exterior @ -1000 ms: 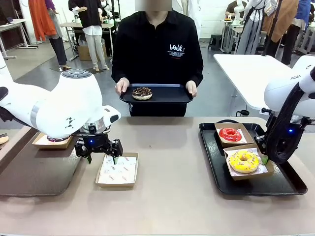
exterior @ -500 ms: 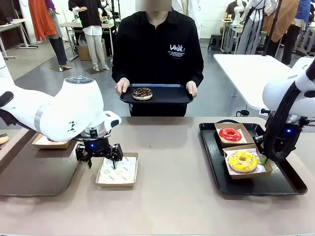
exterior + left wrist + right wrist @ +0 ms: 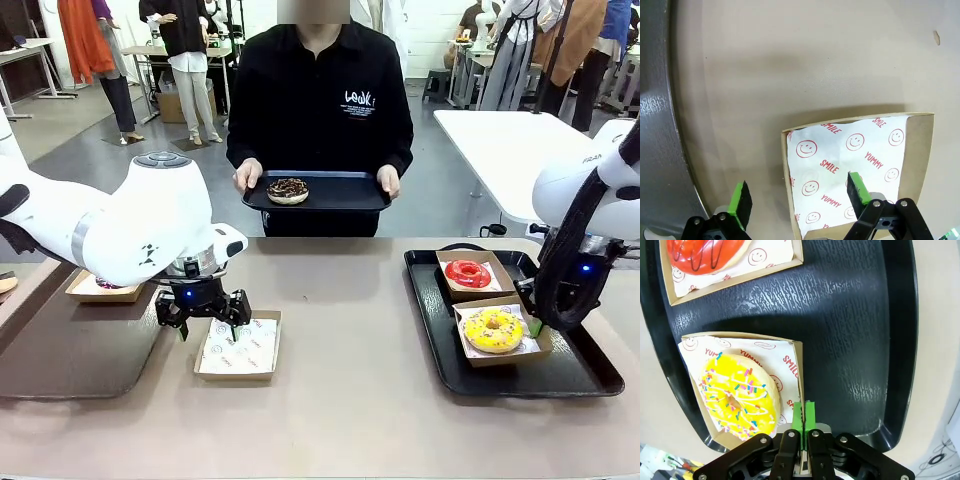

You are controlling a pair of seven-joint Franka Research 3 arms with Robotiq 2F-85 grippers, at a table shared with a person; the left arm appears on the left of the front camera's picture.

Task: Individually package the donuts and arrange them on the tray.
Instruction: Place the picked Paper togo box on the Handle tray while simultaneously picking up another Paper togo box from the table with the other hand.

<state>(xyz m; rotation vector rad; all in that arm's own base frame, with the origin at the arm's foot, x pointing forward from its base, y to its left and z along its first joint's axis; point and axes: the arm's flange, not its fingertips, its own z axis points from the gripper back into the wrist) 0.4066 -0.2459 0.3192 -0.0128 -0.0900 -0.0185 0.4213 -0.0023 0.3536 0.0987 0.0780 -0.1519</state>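
On the black tray [image 3: 585,375] at the table's [image 3: 350,400] right, the yellow sprinkled donut [image 3: 493,329] sits in its paper-lined box [image 3: 536,352] at 6 o'clock of the boxed red donut [image 3: 468,272], and the right end effector [image 3: 803,426] is pinched tight on that box's wall at the donut's 3 o'clock side. The left end effector [image 3: 204,322] hangs with jaws spread wide, gripping nothing, over the 9 o'clock edge of an empty box [image 3: 238,346] lined with smiley-printed paper. At 12 o'clock, across the table, the person's hands [image 3: 247,176] hold a dark tray [image 3: 340,190] carrying the chocolate donut [image 3: 288,189].
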